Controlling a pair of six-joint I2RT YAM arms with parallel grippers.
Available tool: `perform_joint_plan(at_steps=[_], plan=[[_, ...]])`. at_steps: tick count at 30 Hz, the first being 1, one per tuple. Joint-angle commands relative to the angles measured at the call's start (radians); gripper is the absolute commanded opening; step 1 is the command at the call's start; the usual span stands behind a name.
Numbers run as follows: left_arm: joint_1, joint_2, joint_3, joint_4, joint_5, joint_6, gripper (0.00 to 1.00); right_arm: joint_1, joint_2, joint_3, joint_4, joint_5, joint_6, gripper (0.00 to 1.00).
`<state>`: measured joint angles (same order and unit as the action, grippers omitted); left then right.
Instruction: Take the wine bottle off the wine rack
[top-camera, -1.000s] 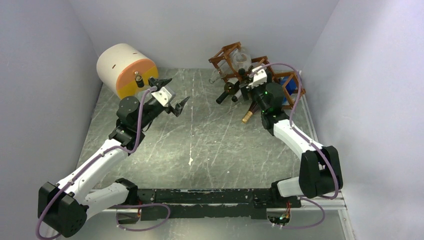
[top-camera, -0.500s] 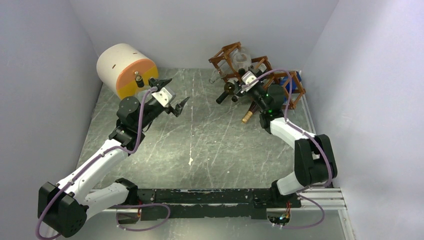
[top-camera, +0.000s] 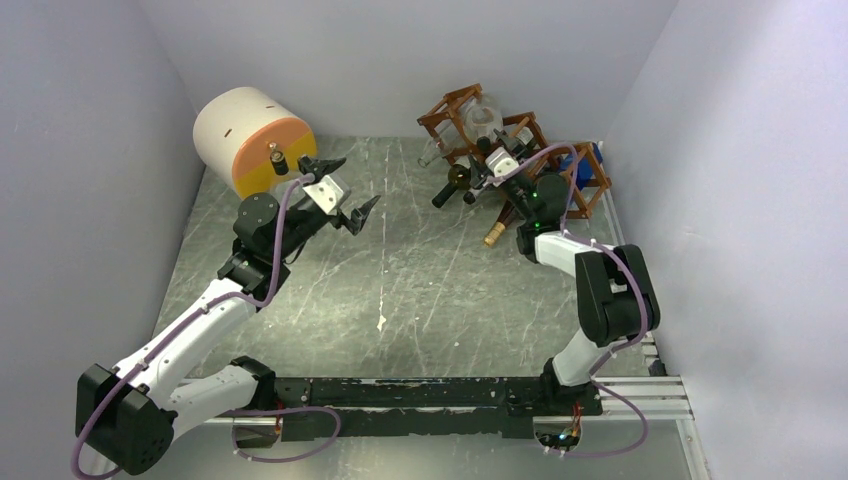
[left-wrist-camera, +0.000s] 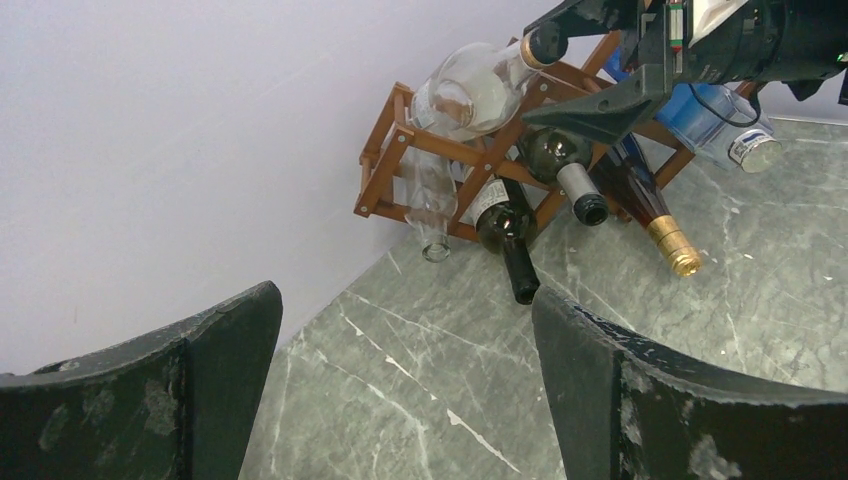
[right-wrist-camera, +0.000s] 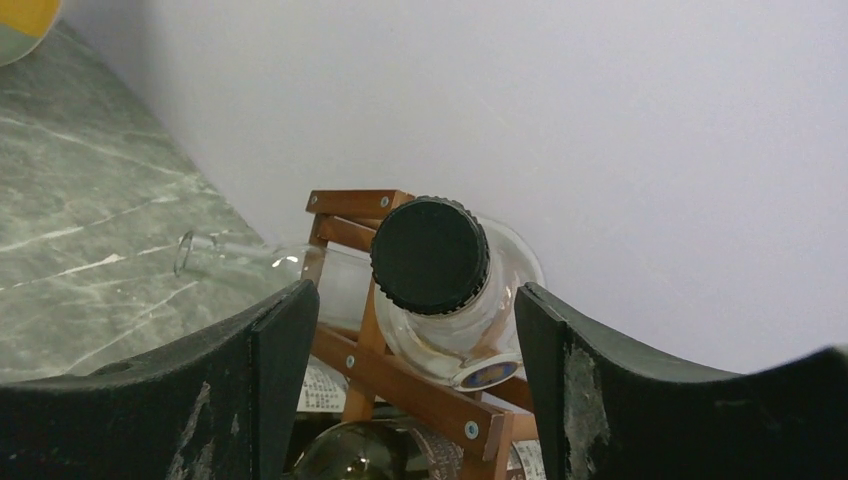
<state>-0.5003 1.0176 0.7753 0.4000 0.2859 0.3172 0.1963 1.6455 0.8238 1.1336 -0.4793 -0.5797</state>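
Right gripper (right-wrist-camera: 415, 290) is hovering at the top cubby of the wine rack (left-wrist-camera: 380, 165). Its jaws are standing partly apart, straddling the black screw cap (right-wrist-camera: 430, 255) of a clear glass bottle (left-wrist-camera: 470, 90). A gap is showing on both sides of the cap, so it isn't gripping anything. That bottle is lying in the top cubby, cap end pointing out toward the arms.

Rack is sitting at the far right of the grey marble table (top-camera: 420, 290), against the back wall. Lower cubbies are holding a dark labelled wine bottle (left-wrist-camera: 505, 225), a green bottle with grey capsule (left-wrist-camera: 565, 165) and a gold-foiled bottle (left-wrist-camera: 655, 215), necks sticking out toward the table. A second clear bottle (left-wrist-camera: 430, 200) is sitting at the rack's left end.

Left gripper (left-wrist-camera: 405, 300) is hanging mid-air near the white-and-orange cylinder (top-camera: 250, 140), jaws spread wide, holding nothing, well apart from the rack.
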Motion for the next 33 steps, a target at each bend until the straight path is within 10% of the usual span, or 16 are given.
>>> perform_joint_plan(at_steps=[1, 16, 28, 33], plan=[[0.003, -0.001, 0.002, 0.045, 0.028, -0.007, 0.98, -0.006, 0.04, 0.024, 0.146, -0.014, 0.024, 0.77], [0.003, 0.054, 0.0, 0.031, 0.012, 0.02, 0.98, 0.0, 0.17, 0.143, 0.248, -0.009, 0.071, 0.7], [0.004, 0.056, -0.001, 0.03, 0.014, 0.022, 0.98, 0.017, 0.112, 0.132, 0.295, 0.052, 0.051, 0.03], [0.003, 0.058, 0.0, 0.031, 0.01, 0.02, 0.98, 0.036, 0.043, 0.171, 0.235, 0.133, 0.046, 0.0]])
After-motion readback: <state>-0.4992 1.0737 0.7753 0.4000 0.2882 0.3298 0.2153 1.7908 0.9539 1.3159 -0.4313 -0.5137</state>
